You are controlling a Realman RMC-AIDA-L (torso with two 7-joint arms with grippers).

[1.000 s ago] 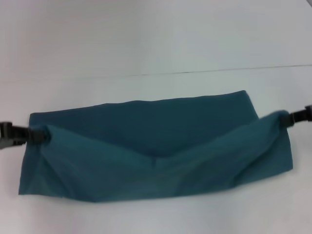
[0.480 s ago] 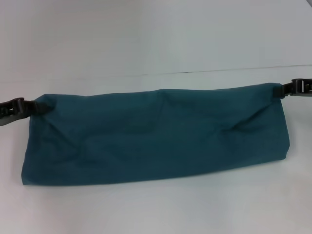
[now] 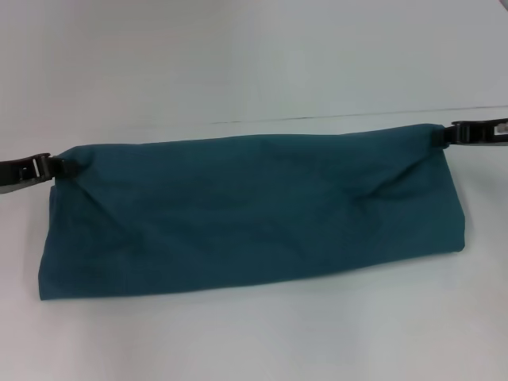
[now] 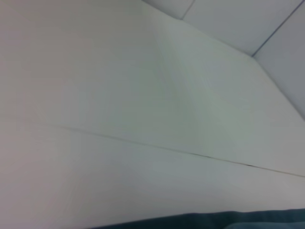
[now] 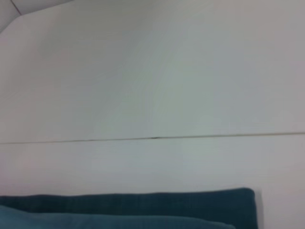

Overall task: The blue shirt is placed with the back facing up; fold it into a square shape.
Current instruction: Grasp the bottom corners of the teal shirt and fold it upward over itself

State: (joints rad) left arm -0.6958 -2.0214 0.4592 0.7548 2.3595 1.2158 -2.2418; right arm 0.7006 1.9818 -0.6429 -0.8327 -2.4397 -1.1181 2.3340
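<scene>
shirt (image 3: 254, 210) – folded band, flat on table (image 3: 254, 63), centre | L gripper (image 3: 57, 168) – pinches far-left corner | R gripper (image 3: 441, 135) – pinches far-right corner | tip: lay top edge square on far edge, keep tension even, let go both together

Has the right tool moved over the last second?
Yes. The right tool, gripping the dark teal-blue cotton shirt, has moved farther away, up toward the thin table seam line.
</scene>
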